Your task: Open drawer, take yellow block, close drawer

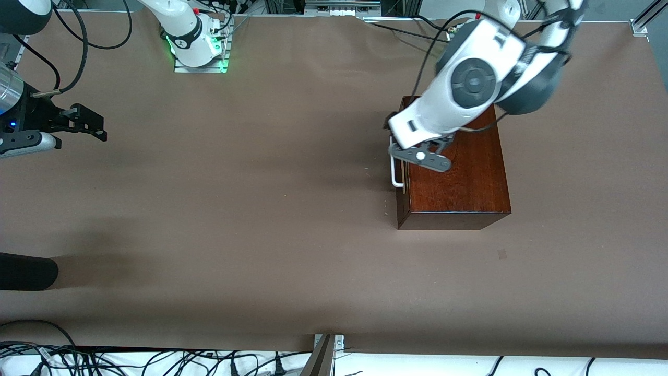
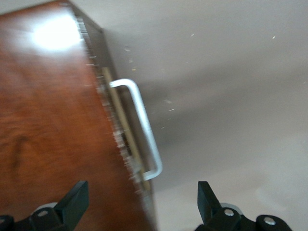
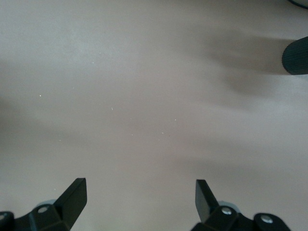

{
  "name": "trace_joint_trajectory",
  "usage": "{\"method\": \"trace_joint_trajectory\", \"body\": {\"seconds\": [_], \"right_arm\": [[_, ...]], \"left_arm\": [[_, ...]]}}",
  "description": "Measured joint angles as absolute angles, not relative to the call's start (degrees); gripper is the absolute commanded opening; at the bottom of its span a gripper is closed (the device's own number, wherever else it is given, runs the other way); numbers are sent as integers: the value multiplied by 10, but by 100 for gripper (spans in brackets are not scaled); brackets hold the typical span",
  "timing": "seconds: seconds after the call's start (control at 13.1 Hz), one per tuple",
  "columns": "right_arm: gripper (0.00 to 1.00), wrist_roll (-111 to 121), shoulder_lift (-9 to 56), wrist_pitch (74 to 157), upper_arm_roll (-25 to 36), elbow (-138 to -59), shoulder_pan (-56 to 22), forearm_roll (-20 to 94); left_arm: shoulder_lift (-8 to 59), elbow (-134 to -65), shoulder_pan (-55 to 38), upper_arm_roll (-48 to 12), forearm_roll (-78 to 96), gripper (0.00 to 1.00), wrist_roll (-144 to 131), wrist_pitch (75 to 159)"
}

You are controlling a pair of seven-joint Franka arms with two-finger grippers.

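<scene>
Left gripper point(image 1: 412, 151), fingers point(image 2: 74, 202) wide apart & empty, hangs over box top w/ drawer handle point(image 1: 396, 167) lengthwise just off its edge; right gripper point(image 1: 86, 122), open & empty, waits over right-arm bench edge.

The left arm hides part of the drawer point(image 1: 401, 172), whose inside is unseen

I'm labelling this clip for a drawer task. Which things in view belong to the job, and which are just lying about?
Belongs to the job:
- drawer, shut, white handle on its front
- wooden box holding it
- left end effector, open, over the box's handle edge
- yellow block: not visible

Just lying about:
- right end effector, open, waiting over the table at the right arm's end
- black object near the front edge
</scene>
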State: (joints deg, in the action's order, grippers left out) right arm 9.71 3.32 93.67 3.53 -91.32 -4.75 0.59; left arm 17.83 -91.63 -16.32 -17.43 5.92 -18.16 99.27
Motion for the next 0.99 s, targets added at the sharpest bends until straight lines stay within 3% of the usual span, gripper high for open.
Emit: {"method": "trace_joint_trajectory", "body": {"seconds": [0.38, 0.99], "right_arm": [[100, 97, 33, 937, 35, -913, -48, 6], [100, 97, 33, 937, 34, -913, -48, 6]], "left_arm": [[235, -916, -251, -174, -29, 100, -304, 1047], [259, -957, -272, -173, -129, 100, -445, 1088]]}}
